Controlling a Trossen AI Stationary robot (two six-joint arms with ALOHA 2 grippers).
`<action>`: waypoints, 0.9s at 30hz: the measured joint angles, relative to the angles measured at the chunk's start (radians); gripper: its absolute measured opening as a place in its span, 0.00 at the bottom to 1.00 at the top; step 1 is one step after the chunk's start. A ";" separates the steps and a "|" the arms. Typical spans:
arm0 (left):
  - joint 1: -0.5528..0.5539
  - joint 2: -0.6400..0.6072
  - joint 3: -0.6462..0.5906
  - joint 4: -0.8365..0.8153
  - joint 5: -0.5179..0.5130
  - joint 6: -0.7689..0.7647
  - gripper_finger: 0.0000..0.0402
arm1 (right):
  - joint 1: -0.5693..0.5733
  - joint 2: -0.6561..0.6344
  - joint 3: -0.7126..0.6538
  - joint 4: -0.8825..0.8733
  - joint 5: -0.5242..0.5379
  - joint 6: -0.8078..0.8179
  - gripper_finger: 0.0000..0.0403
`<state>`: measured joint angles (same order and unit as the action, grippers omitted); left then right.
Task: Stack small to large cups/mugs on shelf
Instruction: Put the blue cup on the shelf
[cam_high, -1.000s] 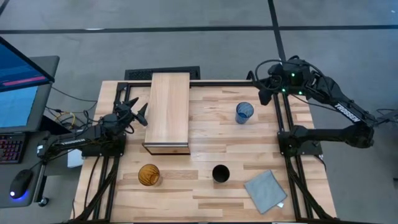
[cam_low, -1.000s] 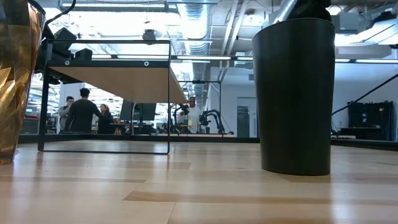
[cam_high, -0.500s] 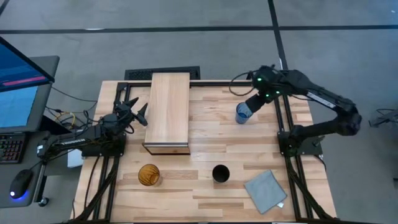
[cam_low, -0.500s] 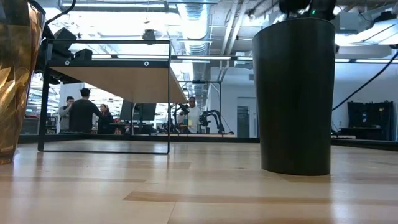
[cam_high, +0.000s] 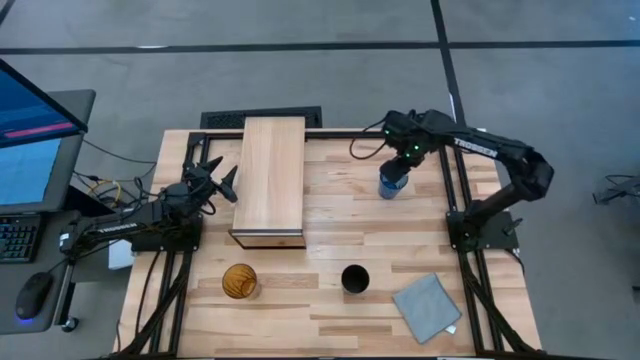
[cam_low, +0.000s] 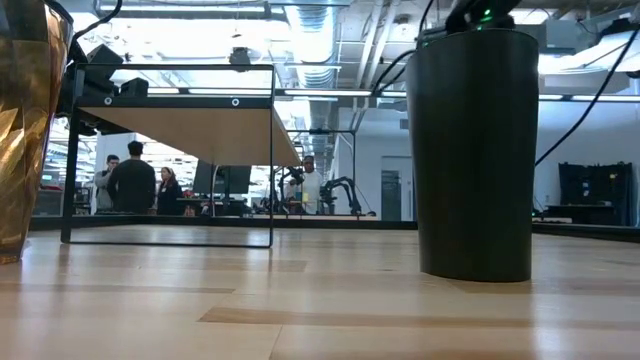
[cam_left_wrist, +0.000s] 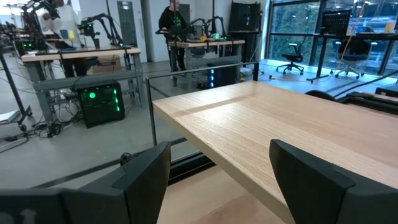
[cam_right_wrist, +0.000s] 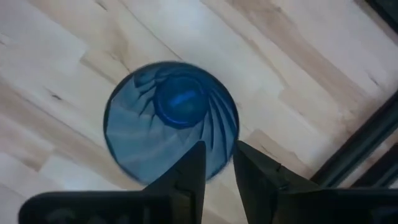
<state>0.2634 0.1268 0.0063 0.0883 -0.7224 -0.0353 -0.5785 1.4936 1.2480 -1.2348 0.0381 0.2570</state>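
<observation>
Grey floor, bright windows (office chairs nearby).

You can read white "TROSSEN" lettering along the forearm link of the dark right arm in the high view. The dark left arm carries similar white lettering, too small to make out. Nothing else is legible.

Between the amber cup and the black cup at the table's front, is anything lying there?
No. In the high view, the stretch between the amber cup and the black cup is bare wooden tabletop. The shelf sits farther back.
</observation>
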 joint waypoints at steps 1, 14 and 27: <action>0.000 0.000 0.000 0.000 0.000 0.000 0.66 | 0.000 0.010 0.000 0.000 0.002 0.000 0.26; 0.000 0.000 0.000 0.000 0.000 -0.010 0.66 | -0.002 0.041 0.000 0.009 0.015 -0.002 0.26; 0.000 0.000 0.000 0.000 0.000 -0.010 0.66 | -0.003 0.040 0.000 0.014 0.015 -0.007 0.45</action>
<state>0.2634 0.1268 0.0063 0.0883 -0.7225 -0.0456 -0.5816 1.5333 1.2480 -1.2213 0.0536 0.2500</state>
